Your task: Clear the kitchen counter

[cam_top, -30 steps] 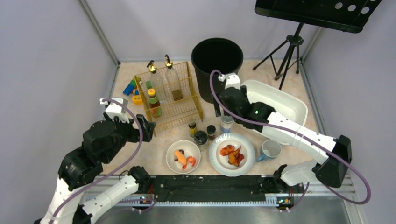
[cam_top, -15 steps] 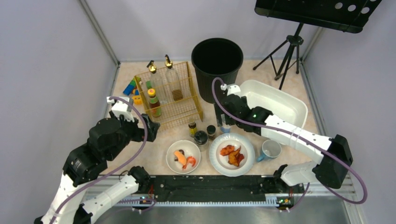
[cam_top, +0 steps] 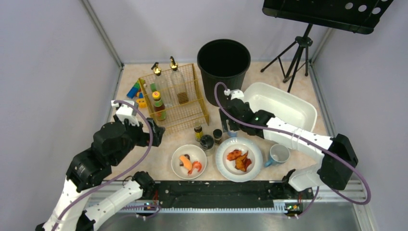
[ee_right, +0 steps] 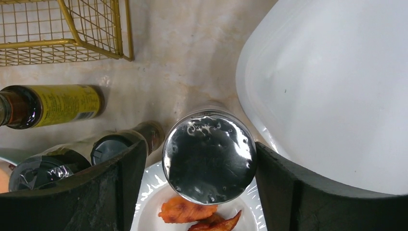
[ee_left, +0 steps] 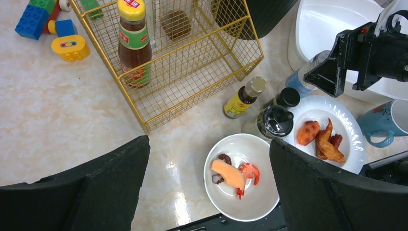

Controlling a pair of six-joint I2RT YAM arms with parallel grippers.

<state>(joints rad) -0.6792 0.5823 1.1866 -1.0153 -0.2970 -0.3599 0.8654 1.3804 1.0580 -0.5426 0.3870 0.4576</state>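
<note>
Left arm: elbow raised; left pincer (ee_left: 209,142) spread wide, facing 2 o'clock. Right arm: stretched toward 10 o'clock; right pincer (ee_right: 202,149) tilted downward, fingers parted.

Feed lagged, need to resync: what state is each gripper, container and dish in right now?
Left gripper: open, holding nothing.
Right gripper: open, fingers either side of the silver-capped jar, which stands upright, cap on.
White tub: empty.
Wire basket: holds an upright sauce bottle.
Bowl: food in it.
Plate: fried pieces on it.
Mug: upright.
Black bin: upright, inside too dark to tell.
</note>
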